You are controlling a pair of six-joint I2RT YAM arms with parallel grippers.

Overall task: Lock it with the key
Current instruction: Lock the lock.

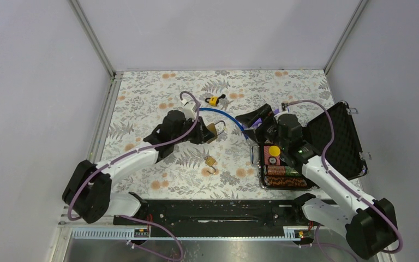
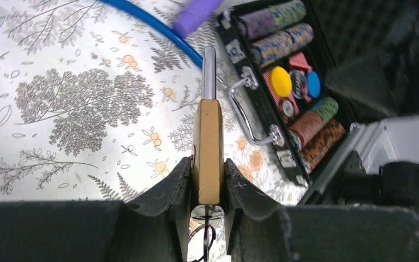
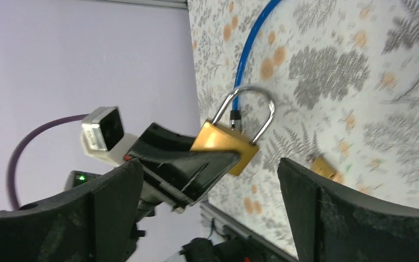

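Floral tablecloth [image 2: 60,65] lies beneath us; our left gripper [image 2: 207,185] clamps the brass padlock [image 2: 207,147] by its flat faces, shackle [image 2: 209,71] pointing ahead. Our right gripper [image 1: 255,117] gapes opposite. We judge the padlock heavy, rigid and slick: grip the body.

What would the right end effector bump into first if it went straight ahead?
Most likely the brass padlock that the left end effector holds; it sits dead ahead between the open fingers of the right end effector. How far off is hard to tell.
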